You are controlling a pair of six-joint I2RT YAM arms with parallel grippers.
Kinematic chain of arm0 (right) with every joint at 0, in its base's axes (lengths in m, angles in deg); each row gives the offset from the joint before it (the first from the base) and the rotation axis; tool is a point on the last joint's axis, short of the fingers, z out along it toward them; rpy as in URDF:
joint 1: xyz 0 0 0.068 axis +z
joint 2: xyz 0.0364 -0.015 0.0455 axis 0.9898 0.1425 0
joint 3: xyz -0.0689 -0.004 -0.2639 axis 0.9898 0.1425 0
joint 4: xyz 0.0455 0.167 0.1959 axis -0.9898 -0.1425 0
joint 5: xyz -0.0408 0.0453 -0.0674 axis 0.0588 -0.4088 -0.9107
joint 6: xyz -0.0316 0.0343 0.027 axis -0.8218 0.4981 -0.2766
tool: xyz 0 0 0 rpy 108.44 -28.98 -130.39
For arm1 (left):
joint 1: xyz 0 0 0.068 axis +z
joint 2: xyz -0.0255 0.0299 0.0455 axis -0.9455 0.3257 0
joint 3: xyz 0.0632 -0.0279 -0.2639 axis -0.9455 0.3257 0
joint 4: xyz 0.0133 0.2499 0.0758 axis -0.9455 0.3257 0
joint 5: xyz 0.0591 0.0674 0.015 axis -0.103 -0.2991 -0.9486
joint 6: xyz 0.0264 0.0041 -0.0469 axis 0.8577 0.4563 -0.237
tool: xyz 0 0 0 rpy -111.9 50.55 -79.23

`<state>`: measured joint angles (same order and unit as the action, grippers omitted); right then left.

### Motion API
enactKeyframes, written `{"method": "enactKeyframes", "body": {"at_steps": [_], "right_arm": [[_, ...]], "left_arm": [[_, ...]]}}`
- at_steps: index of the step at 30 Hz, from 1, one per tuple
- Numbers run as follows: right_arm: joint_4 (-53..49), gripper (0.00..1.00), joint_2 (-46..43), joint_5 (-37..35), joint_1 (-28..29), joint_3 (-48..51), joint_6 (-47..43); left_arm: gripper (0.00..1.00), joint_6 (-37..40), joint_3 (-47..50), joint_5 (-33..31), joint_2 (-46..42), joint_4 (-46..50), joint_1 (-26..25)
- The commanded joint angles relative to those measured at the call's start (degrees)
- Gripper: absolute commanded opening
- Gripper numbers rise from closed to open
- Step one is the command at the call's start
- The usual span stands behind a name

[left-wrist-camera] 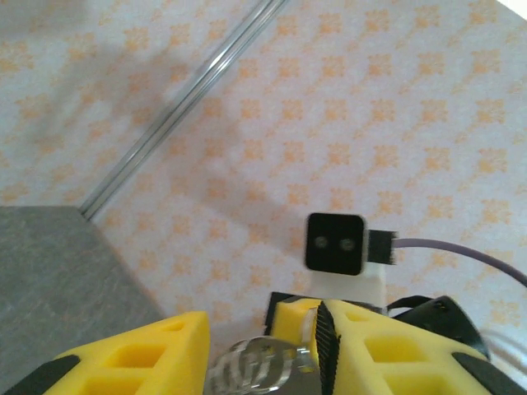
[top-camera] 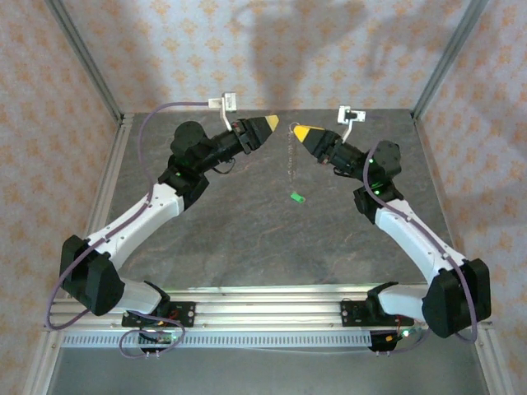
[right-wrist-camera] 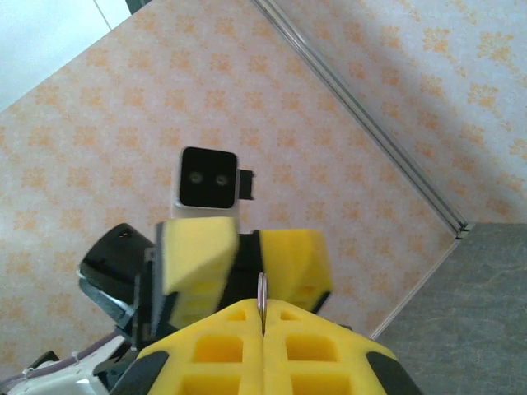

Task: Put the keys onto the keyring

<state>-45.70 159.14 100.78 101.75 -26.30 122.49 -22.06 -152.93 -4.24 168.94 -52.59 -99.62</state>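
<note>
Wallpapered walls back a grey table point(top-camera: 239, 239). Above its far middle, the right gripper point(top-camera: 302, 131) pinches the thin keyring point(right-wrist-camera: 261, 288), and a thin chain dangles between both arms. The left gripper point(top-camera: 271, 123) has its jaws parted and empty. A sideways tug could slip the ring free and drop the chain.

The top camera sits high up, above and behind the left arm point(top-camera: 132, 218) and the right arm point(top-camera: 412, 234). It looks down and forward from far off, so it sees the whole table point(top-camera: 247, 239) and the patterned wall point(top-camera: 247, 49) at the back. The left wrist camera point(right-wrist-camera: 207, 177) rides on the left arm, just behind its yellow fingers point(left-wrist-camera: 123, 362), and looks along them from very close. The right wrist camera point(left-wrist-camera: 335, 243) does the same on the right arm. These two face each other, so each sees the other's black box. All three see the wall and some table.
</note>
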Motion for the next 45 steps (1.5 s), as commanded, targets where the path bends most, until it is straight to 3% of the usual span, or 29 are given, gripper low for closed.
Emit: {"method": "enactKeyframes", "body": {"at_steps": [1,31,36,41,44,45], "right_arm": [[5.7,0.0,-0.1,-0.9,0.7,-0.3,0.8],[6.0,0.0,1.1,-0.2,0.9,-0.1,1.3],[5.6,0.0,1.0,-0.1,0.9,0.1,1.1],[4.7,0.0,1.2,0.3,1.0,-0.1,0.8],[2.9,0.0,1.1,0.9,0.9,-0.5,-0.1],[1.2,0.04,0.7,1.0,0.8,-0.7,-0.9]], "left_arm": [[0.38,-2.4,-0.1,1.6,1.1,-6.4,-1.2],[0.27,-2.3,-3.1,2.9,4.8,-7.5,-4.1],[0.17,-1.6,-3.6,3.2,5.0,-6.8,-4.3],[0.01,-1.0,-4.4,3.5,5.3,-6.0,-4.5],[0.0,0.3,-5.0,3.6,5.3,-4.2,-4.6],[0.0,1.0,-5.2,3.6,5.2,-3.3,-4.5]]}}
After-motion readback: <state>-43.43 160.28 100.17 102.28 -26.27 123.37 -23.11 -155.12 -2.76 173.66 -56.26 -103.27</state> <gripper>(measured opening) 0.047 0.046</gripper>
